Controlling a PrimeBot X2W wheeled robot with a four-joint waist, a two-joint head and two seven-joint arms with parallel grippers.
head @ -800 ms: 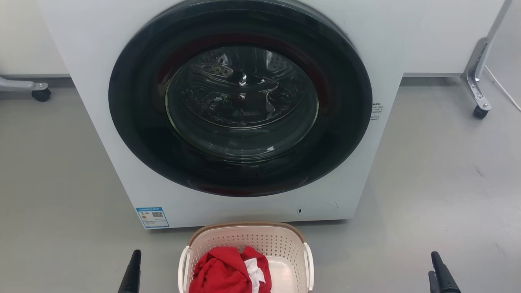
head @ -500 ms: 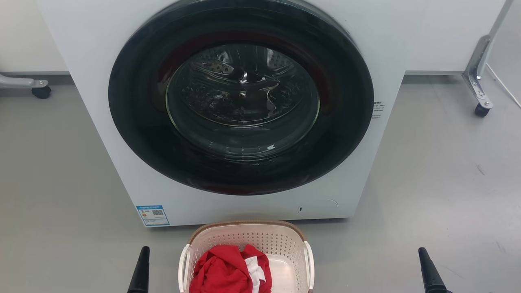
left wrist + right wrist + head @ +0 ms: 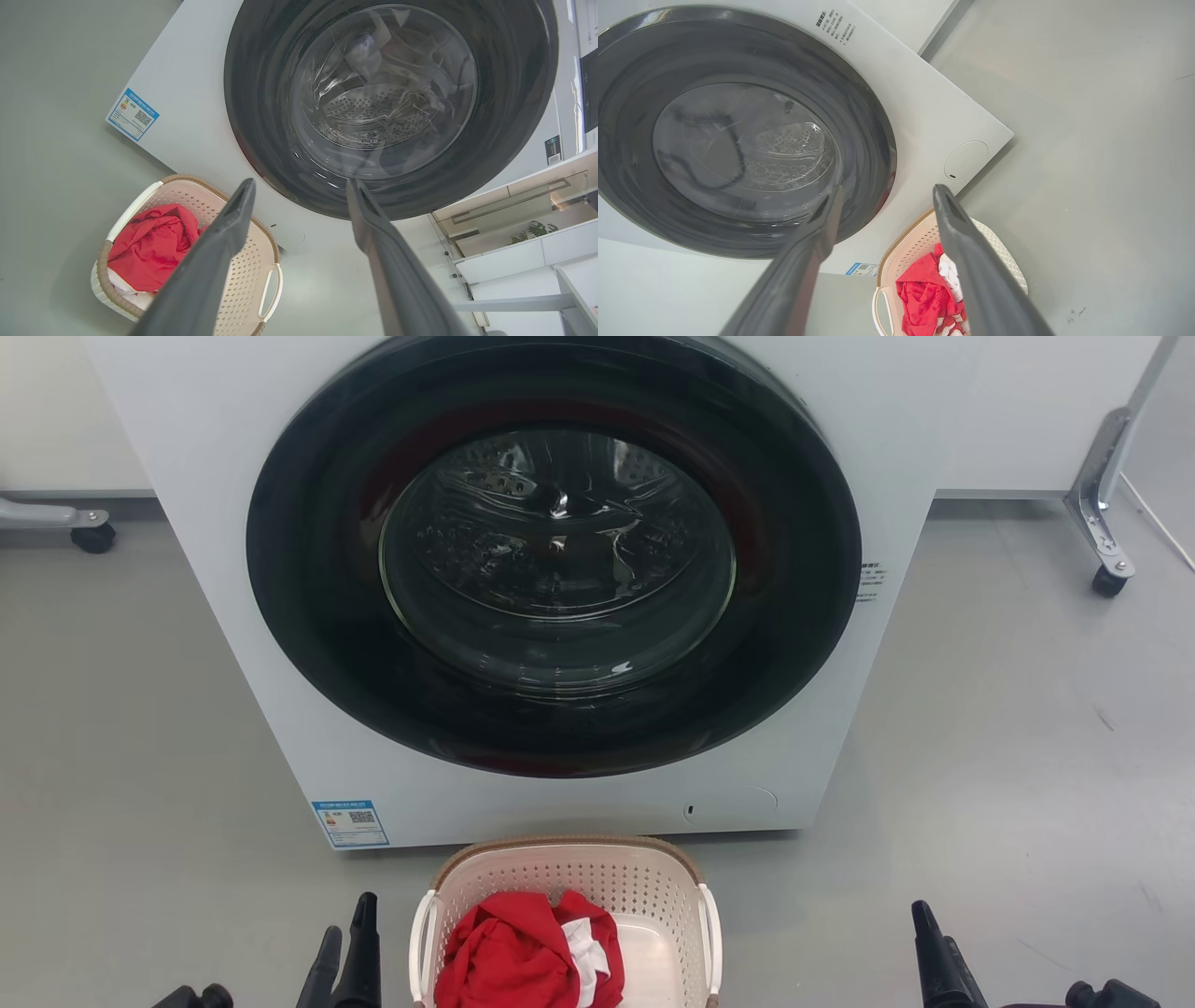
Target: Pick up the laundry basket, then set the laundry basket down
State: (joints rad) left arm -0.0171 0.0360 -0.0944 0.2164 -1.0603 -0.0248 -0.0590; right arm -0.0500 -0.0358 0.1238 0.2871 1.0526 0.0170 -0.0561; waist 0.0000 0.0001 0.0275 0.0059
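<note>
The laundry basket (image 3: pixel 569 875) is cream plastic with perforated walls, a brown woven-look rim and white side handles. It stands on the floor just in front of the washer, at the bottom middle of the head view. A red and white garment (image 3: pixel 509 952) lies heaped in its left half. My left gripper (image 3: pixel 347 915) is open just left of the basket's left handle, not touching it. My right gripper (image 3: pixel 934 926) is open well off to the basket's right. The left wrist view has the basket (image 3: pixel 243 280) at lower left, partly behind one finger (image 3: pixel 219 252). The right wrist view shows the basket (image 3: pixel 1001 254) behind a finger (image 3: pixel 966 252).
A white front-loading washer (image 3: pixel 205 476) with a shut dark round door (image 3: pixel 560 588) rises directly behind the basket. A metal frame leg on a caster (image 3: pixel 1106 581) stands at the right rear, another caster (image 3: pixel 93 537) at the left rear. Grey floor (image 3: pixel 1027 756) spreads on both sides.
Both grippers have come inward toward the basket, the left one nearly to its handle, and show more of themselves. The camera has tipped slightly. The basket has stayed put.
</note>
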